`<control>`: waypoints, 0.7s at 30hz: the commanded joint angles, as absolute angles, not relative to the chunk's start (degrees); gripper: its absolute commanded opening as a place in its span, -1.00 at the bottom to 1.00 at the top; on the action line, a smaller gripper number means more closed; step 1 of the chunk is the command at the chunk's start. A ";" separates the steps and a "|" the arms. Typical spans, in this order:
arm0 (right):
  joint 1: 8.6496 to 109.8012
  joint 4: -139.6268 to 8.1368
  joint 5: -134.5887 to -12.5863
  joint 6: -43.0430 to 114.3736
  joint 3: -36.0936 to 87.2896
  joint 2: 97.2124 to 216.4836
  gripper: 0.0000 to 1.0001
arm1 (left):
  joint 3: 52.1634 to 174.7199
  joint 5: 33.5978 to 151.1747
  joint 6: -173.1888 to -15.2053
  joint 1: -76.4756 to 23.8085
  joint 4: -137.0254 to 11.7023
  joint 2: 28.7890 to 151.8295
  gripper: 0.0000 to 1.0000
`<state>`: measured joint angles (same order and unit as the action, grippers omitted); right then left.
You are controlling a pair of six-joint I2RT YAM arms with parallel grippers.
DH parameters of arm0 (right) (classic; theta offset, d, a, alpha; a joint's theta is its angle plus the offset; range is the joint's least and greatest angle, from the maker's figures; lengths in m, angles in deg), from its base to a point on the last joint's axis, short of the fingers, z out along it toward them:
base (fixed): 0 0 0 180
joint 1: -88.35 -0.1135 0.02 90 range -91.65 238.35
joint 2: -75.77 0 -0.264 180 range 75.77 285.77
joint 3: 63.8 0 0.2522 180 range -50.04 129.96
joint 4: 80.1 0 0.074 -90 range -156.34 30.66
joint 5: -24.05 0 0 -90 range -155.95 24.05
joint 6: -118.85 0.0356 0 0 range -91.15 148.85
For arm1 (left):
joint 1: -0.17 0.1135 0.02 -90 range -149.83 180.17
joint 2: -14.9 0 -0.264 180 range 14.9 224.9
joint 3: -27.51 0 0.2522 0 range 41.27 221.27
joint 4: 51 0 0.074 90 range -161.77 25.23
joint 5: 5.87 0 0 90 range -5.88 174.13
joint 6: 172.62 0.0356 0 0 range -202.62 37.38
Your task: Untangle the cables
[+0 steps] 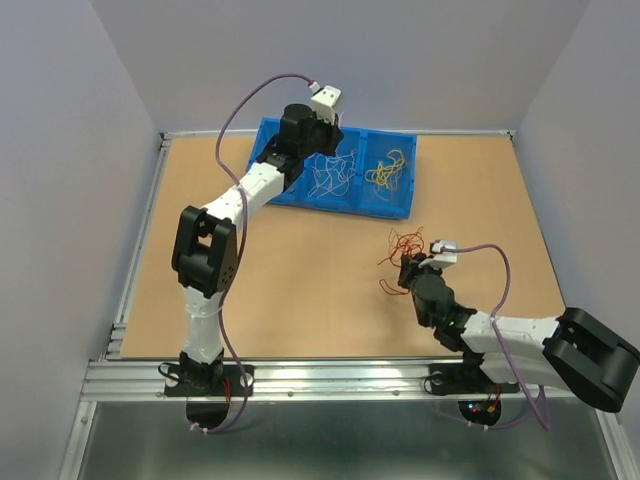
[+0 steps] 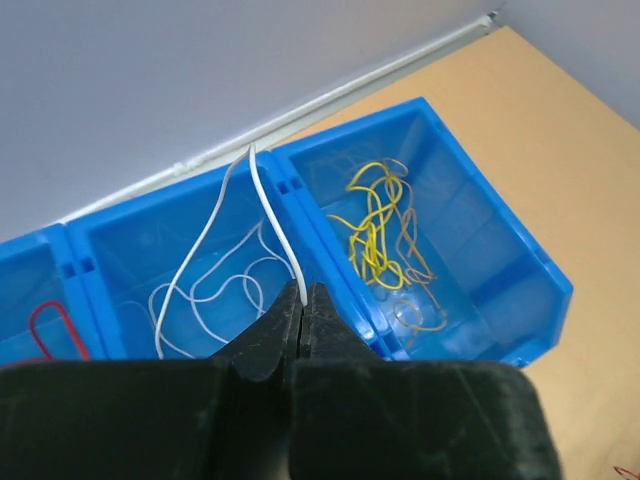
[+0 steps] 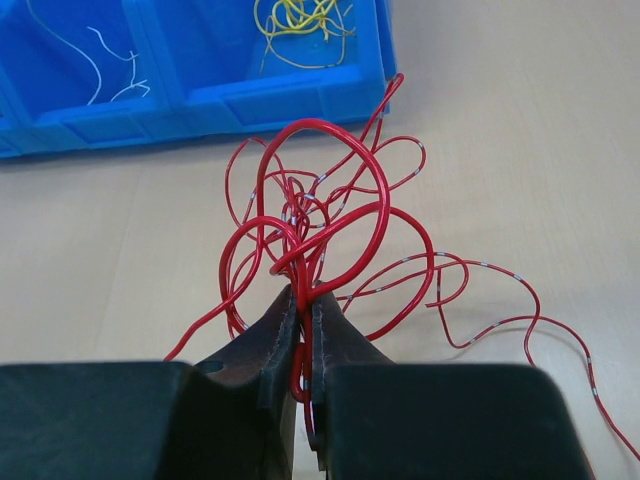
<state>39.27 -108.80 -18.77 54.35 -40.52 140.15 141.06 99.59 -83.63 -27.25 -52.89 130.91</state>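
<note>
My top camera sits high above the near edge of the table [image 1: 300, 300], facing down and toward the far edge. It stands far enough back to take in the whole surface and the blue bin [image 1: 350, 203] at its far side. The left wrist camera rides close behind the left claw [image 2: 304, 292] and looks steeply down into that bin, while the right wrist camera peers low past the right claw [image 3: 305, 298] across the table toward the bin's front wall. All three share the compartments holding white cables [image 2: 272, 220] and yellow cables [image 2: 372, 235]; top and right wrist also share the red cables [image 3: 300, 215].
</note>
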 commanded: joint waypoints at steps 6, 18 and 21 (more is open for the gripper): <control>39.66 -110.90 -17.78 54.08 -42.74 137.29 -0.99 | 139.01 79.13 -72.16 -33.14 -46.84 116.95 -1.00; 39.66 -110.81 -18.22 53.64 -43.18 135.88 -0.99 | 140.85 80.08 -69.26 -33.85 -47.54 115.54 -1.00; 39.66 -110.81 -18.48 53.64 -43.18 135.97 -0.99 | 141.73 80.26 -69.43 -33.85 -48.33 116.76 -1.00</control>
<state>39.27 -108.75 -19.16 53.91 -41.63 136.74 139.14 80.84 -70.41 -33.90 -49.06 116.26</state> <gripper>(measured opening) 0.094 0.033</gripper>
